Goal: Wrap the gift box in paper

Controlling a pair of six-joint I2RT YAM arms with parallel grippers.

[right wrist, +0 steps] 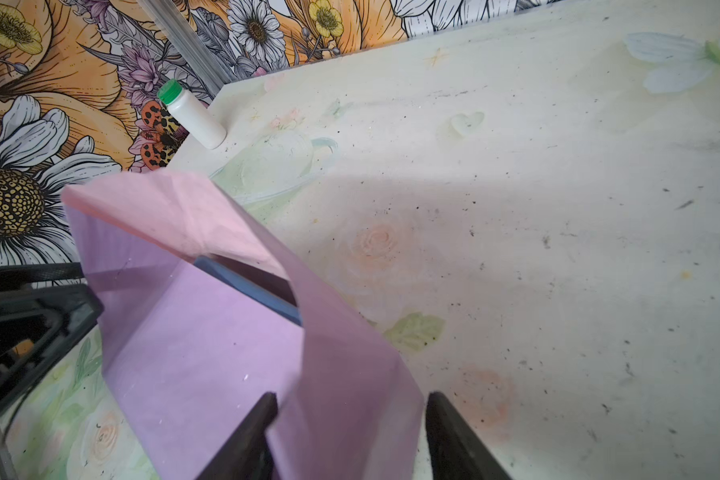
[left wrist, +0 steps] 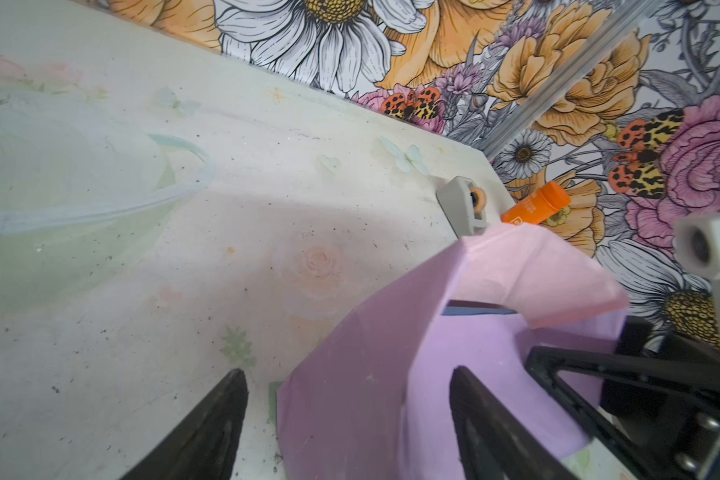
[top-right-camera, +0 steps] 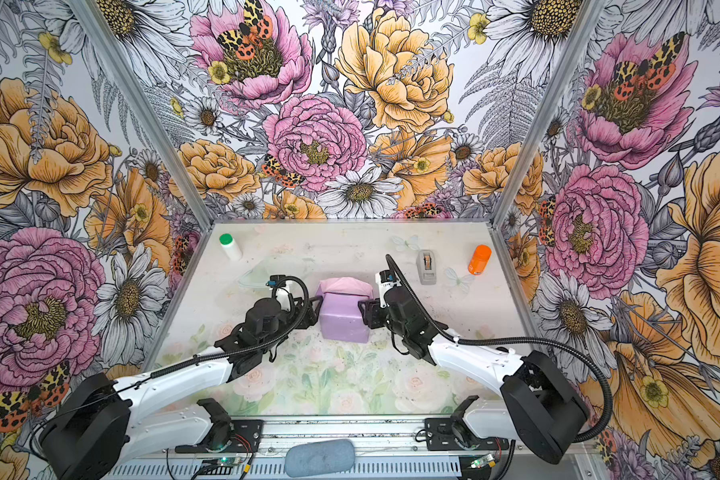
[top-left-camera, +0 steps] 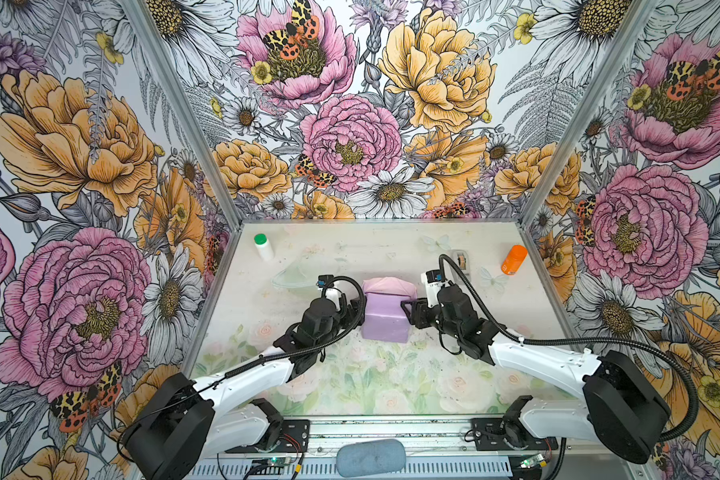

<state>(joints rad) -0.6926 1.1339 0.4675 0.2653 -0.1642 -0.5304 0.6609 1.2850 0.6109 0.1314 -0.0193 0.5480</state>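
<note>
The gift box stands mid-table, almost wholly covered by the paper (top-left-camera: 385,320) (top-right-camera: 346,320); only a navy sliver of the gift box (left wrist: 474,309) (right wrist: 250,286) shows under a loose pink flap at the far end. My left gripper (left wrist: 346,419) (top-right-camera: 312,309) is at the parcel's left side, open, its jaws straddling the paper-covered edge without pinching it. At the parcel's right side my right gripper (right wrist: 352,432) (top-left-camera: 408,309) is part shut. One of its fingers lies over the top face, the other over the table, with the paper's side fold between them.
A white bottle with a green cap (top-left-camera: 263,246) lies at the far left. An orange bottle (top-left-camera: 514,259) and a grey tape dispenser (top-right-camera: 426,266) sit at the far right. A grey pad (top-left-camera: 371,457) rests on the front rail. Floral walls close three sides.
</note>
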